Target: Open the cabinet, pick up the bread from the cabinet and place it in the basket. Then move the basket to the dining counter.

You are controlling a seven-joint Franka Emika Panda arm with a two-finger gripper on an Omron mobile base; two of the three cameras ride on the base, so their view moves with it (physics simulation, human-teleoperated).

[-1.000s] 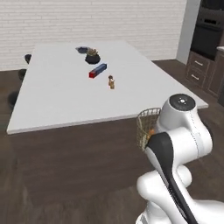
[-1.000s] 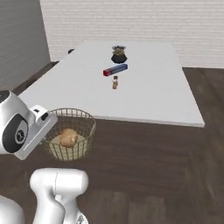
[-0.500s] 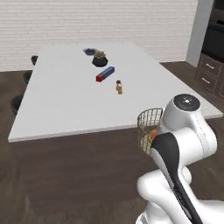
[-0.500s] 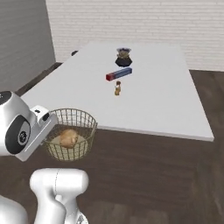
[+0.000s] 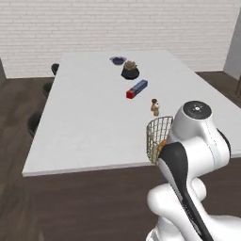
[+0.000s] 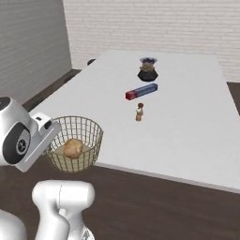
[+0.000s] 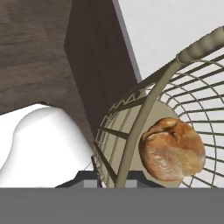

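Note:
The basket [image 6: 77,150], round tan wire mesh, hangs in the air just in front of the near edge of the dining counter [image 6: 187,131]. The bread [image 6: 72,147], a golden-brown bun, lies inside it. My gripper [image 6: 48,137] is shut on the basket's near rim. In the left base view my arm hides most of the basket [image 5: 157,138], and a sliver of the bread [image 5: 162,143] shows through the mesh. The hand view looks along the rim wire of the basket [image 7: 131,144] at the bread [image 7: 173,148], with the dining counter's dark side [image 7: 100,65] behind.
On the white top stand a blue and red box [image 5: 136,89], a small brown bottle [image 5: 154,107], a dark pot [image 5: 130,71] and a blue bowl [image 5: 117,60]. Dark stools [image 5: 36,123] line the counter's left side. A white brick wall stands behind.
Both base views have shifted, so the camera moved: the counter now lies more squarely ahead. The basket with the bread stays held at the same spot by the hand.

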